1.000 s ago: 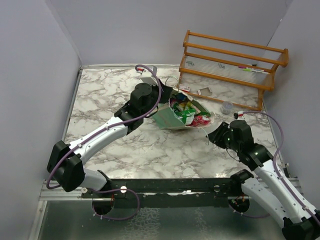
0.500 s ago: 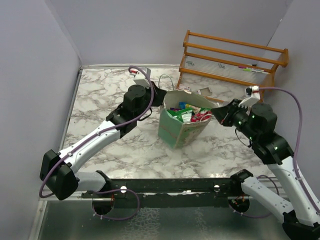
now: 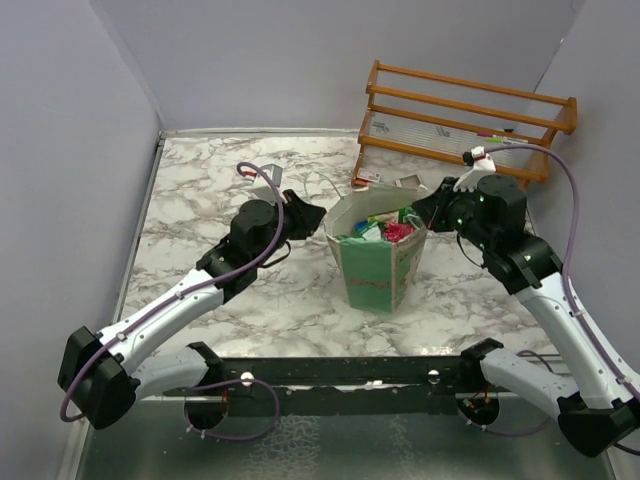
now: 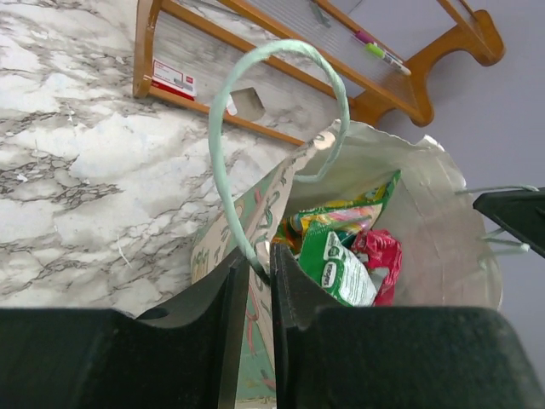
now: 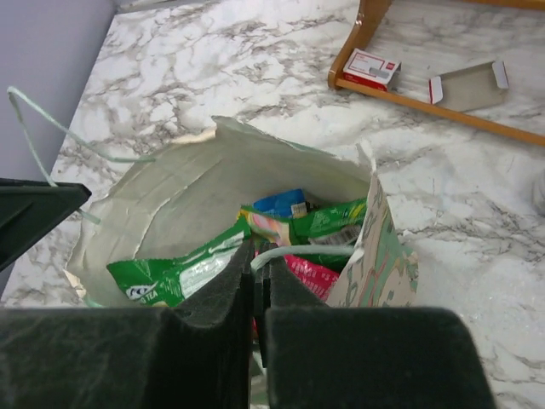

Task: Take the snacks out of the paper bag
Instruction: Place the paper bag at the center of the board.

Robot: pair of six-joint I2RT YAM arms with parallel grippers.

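Mint-green paper bag (image 3: 378,268) stands upright on the marble worktop (image 3: 200,190), green and pink snacks (image 5: 170,277) inside, left claw (image 4: 258,271) and right claw (image 5: 255,260) each clamped on a cord handle (image 4: 223,162) at opposite rims.

Two white-and-black arms bolted to a black rail (image 3: 340,372).
The left arm (image 3: 175,305) and right arm (image 3: 560,320) have white links, bulky black joints and a looping purple cable (image 3: 574,205) each; the left hand (image 4: 258,266) and right hand (image 5: 258,256) are matte black.
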